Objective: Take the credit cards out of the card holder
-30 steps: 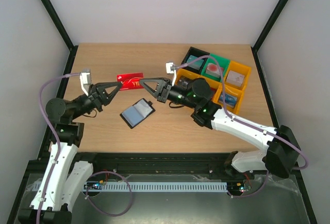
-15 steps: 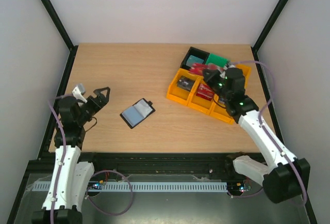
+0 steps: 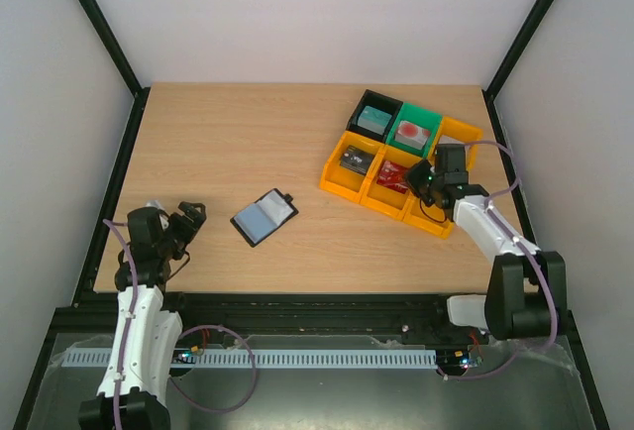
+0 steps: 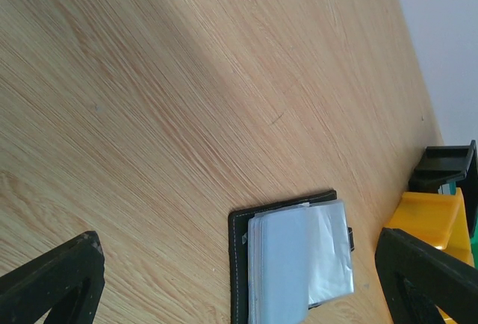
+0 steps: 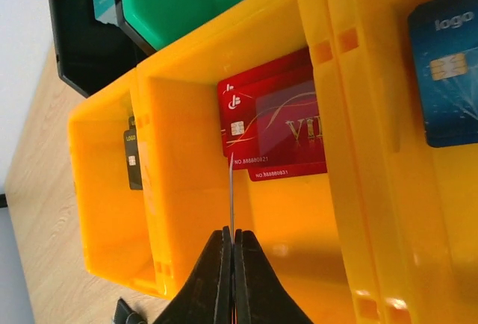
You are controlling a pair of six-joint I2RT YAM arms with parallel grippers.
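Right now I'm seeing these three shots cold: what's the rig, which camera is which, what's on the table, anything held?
Two small robot arms are bolted at the near edge of a wooden table. The wide picture comes from a fixed camera above and behind them; the other two come from a camera on each wrist. On the table lies a black card holder, with yellow, green and black bins to the right. The left fingers stand open and hold nothing. The right fingers are shut above a yellow bin where red cards lie; whether they pinch something thin I cannot tell.
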